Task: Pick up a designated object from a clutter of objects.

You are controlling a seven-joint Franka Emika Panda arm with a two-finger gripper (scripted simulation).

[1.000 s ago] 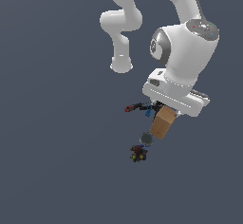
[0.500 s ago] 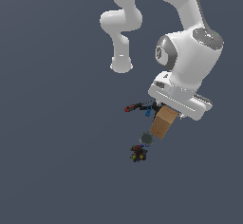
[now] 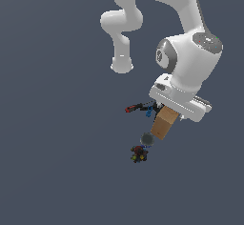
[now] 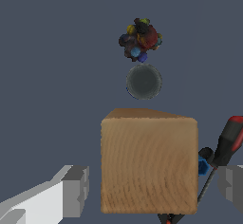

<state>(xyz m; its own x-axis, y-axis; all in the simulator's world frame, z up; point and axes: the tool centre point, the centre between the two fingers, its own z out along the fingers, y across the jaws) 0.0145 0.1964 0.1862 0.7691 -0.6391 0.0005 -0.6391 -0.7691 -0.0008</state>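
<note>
claw straddles tan box, tool partly hidden.

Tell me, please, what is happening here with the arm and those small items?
A simulated Panda arm is set over a small clutter, and its gripper is open, with one finger on each side of the tan box and not yet touching it. A black tool with red tips, a grey ball and a dark multicoloured toy lie close by. The box appears not yet lifted.
</note>
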